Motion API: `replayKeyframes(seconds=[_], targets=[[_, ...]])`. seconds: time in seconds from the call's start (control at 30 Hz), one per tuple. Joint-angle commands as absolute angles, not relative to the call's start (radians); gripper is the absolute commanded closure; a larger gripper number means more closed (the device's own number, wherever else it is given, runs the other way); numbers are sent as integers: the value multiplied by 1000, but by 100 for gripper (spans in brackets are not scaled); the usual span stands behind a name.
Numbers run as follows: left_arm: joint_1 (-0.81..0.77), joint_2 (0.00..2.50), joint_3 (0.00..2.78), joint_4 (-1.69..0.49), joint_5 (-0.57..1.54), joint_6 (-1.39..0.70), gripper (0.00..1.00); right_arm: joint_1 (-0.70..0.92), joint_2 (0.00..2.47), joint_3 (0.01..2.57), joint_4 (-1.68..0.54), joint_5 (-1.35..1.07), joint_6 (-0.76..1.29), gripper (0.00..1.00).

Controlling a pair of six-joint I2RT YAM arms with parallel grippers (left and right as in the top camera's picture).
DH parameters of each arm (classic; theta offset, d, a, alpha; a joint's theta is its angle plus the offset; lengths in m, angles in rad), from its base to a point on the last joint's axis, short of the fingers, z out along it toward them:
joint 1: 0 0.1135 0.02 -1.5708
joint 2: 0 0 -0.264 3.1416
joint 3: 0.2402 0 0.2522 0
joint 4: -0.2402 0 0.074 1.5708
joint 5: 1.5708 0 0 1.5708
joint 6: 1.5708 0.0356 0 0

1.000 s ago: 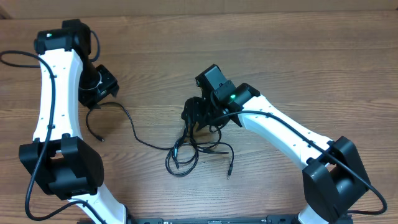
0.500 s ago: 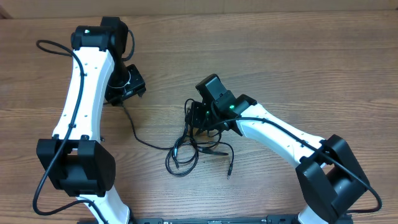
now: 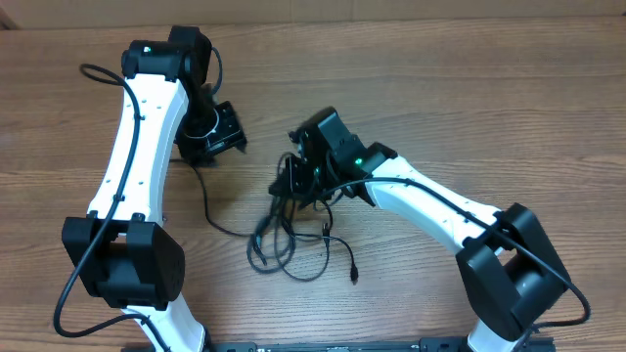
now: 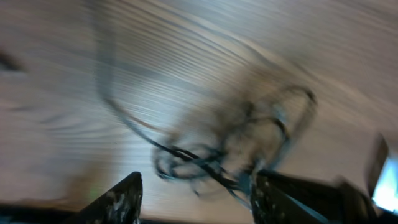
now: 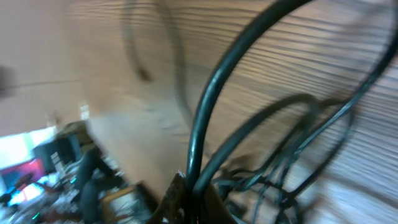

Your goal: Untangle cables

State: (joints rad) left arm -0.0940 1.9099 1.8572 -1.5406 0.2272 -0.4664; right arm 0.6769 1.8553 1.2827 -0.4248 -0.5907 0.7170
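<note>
The cables point(image 3: 293, 220), a loose black tangle lying mid-way across the wooden table point(image 3: 440, 88), are clamped at their upper end by the closed right gripper point(image 5: 186, 193), while the left gripper point(image 4: 196, 186) is held nearby with fingers apart and nothing between them.

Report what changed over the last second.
The right tool closed on the cables and dragged the tangle left, toward the left arm; its loose loops followed. The left tool swung right, toward the tangle, with its jaws apart and empty as far as the blurred wrist view shows. The long strand trailing left stayed roughly where it lay on the table.
</note>
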Motion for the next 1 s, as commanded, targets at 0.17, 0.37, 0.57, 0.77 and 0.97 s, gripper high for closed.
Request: replayKeyframes(seconds=[0.17,0.37,0.57,0.77,0.97], targets=[[-55,1897,1852,-1531,612,-226,46,674,1662,1360,-476,-756,643,96],[-52,1897,1852,-1578,719,-136,44,674,1653,1360,-531,-770,526,96],[-39,1897,1852,-1593,835,-26,46,674,1653,1360,-614,-795,428,96],[-39,1897,1852,-1596,801,-56,48,674,1653,1360,-505,-931,392,96],[-39,1897,1852,-1596,775,-75,63,674,1653,1360,-503,-929,392,96]])
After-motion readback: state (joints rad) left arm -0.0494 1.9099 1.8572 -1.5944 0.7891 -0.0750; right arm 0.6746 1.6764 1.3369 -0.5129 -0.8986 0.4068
